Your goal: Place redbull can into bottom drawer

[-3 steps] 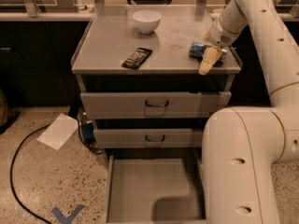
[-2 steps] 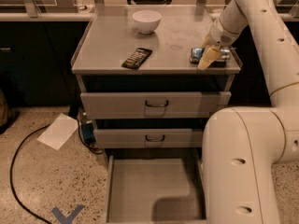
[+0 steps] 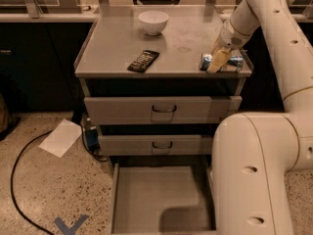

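Observation:
The redbull can point(image 3: 235, 61) lies on its side at the front right corner of the cabinet top point(image 3: 176, 45), blue and silver, close to the edge. My gripper point(image 3: 218, 60) is down over the middle of the can, so the can shows on both sides of it. The bottom drawer point(image 3: 156, 195) is pulled out below, a shallow grey tray with nothing on its floor. My arm's large white body point(image 3: 254, 175) covers the drawer's right side.
A white bowl point(image 3: 153, 22) stands at the back of the cabinet top. A flat dark snack bar wrapper point(image 3: 144, 60) lies near the front left. The two upper drawers point(image 3: 164, 109) are shut. A sheet of paper point(image 3: 61, 137), a black cable and a blue tape mark point(image 3: 71, 225) are on the floor at the left.
My gripper has stayed over the can and is closing on it. The can's right end now shows beyond the gripper.

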{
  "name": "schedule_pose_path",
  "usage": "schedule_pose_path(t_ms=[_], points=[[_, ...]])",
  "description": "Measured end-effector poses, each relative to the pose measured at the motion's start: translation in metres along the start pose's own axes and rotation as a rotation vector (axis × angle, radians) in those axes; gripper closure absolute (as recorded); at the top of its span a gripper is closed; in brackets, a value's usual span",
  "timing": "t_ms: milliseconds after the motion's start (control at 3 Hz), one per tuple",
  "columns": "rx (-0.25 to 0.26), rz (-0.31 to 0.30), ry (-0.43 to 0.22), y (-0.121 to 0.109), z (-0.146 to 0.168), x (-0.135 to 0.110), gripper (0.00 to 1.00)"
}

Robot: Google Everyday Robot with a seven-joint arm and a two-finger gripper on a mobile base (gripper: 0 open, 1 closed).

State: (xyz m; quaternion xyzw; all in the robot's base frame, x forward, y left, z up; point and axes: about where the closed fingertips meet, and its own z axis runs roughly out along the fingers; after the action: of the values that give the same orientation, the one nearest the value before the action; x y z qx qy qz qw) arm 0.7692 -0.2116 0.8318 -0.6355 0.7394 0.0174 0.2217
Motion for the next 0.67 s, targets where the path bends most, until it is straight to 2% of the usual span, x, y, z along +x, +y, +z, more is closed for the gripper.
schedule_pose_path(t_ms=[333, 667], points=[[0.051, 0.008, -0.099, -0.001, -0.028, -0.011, 1.0], [0.173, 0.056, -0.221, 0.002, -0.092, -0.022, 1.0]])
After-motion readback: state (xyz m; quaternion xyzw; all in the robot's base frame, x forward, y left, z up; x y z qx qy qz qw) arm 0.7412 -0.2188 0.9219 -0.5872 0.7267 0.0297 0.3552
